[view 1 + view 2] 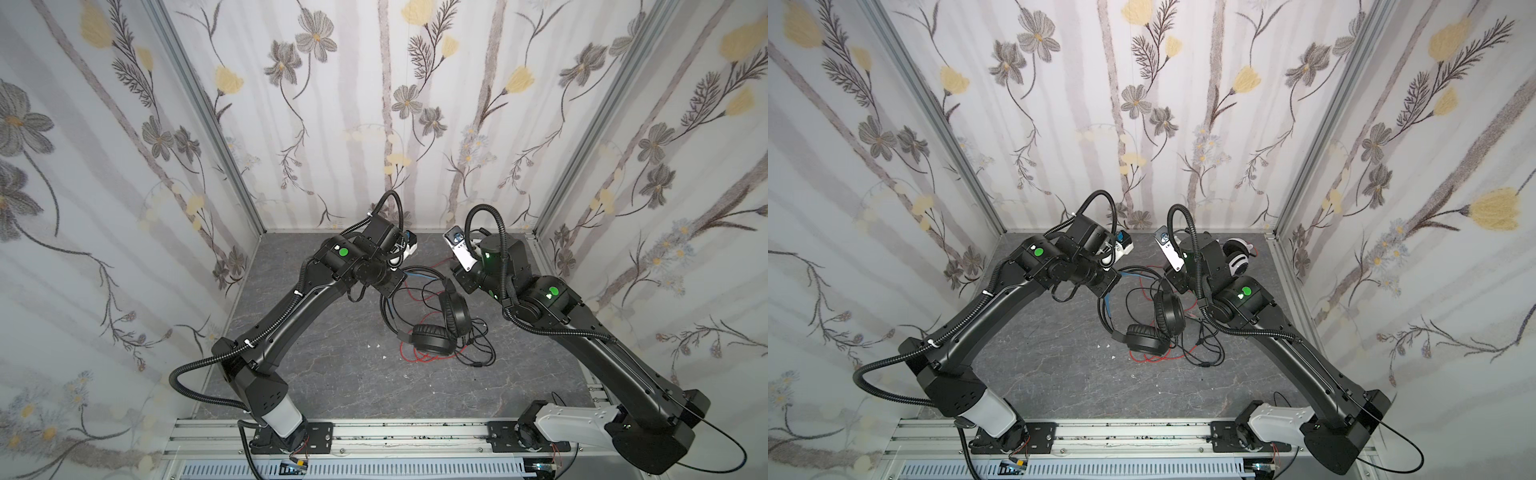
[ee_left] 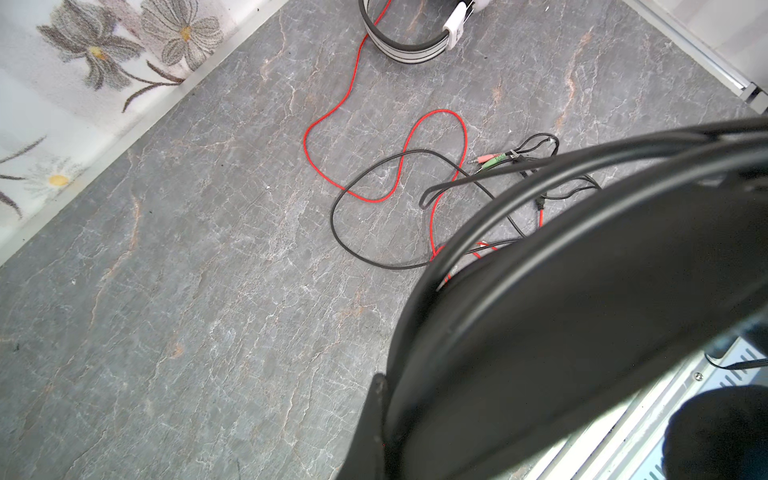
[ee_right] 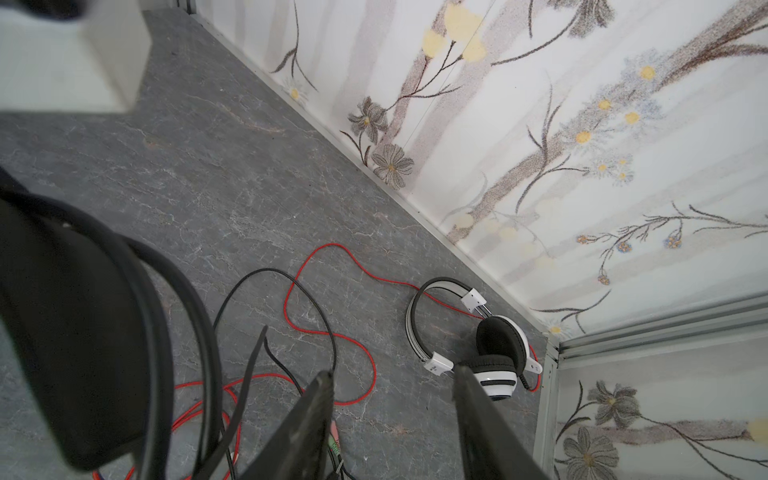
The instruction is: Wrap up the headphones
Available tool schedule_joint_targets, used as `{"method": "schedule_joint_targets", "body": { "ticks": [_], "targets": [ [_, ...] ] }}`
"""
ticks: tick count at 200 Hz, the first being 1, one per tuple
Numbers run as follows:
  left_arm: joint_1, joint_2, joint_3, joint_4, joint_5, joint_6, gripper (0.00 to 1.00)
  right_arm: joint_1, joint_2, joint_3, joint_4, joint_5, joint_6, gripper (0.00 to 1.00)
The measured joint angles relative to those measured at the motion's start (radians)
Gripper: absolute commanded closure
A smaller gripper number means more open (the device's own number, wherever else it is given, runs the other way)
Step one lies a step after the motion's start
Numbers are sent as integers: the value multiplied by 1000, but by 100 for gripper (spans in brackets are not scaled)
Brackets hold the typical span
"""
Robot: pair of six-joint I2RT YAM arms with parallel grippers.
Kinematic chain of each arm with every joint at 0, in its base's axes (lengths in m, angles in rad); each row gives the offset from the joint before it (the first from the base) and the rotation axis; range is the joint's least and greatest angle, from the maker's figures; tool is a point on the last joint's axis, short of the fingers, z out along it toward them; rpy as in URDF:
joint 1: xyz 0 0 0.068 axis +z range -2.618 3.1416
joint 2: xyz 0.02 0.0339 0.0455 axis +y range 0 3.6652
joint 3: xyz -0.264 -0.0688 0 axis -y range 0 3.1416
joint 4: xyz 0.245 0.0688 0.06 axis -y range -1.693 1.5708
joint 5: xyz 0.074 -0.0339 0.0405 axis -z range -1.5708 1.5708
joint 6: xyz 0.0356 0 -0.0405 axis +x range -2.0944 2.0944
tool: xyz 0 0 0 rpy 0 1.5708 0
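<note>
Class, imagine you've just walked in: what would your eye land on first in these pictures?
First, the tangle of red cable and black cable sprawled around the black headphones in the middle of the grey table. Then the white headphones lying alone in the far right corner, and the flowered walls all round.

Bright, even light; wrist-view foregrounds blurry, perhaps defocused.
</note>
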State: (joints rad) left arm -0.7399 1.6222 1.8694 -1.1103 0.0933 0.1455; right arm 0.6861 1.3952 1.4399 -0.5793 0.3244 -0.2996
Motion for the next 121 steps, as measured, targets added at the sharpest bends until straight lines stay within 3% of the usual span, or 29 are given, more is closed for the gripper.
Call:
{"method": "schedule_joint_targets", "body": {
  "ticks": [14,56,90,121],
  "targets": [
    [0,-4,0,1,10,-5,100,-52,-3,21,1,-41,35,33],
    [2,-30,24,2,38,-42,100,-254,-54,11,37,-234,161,25],
    [2,-36,104,16,41,-104,100,-357,-141,-170,154,-429,248,23],
    [2,-42,182,22,37,-163,100,-387,-262,-386,331,-589,308,19]
  ]
}}
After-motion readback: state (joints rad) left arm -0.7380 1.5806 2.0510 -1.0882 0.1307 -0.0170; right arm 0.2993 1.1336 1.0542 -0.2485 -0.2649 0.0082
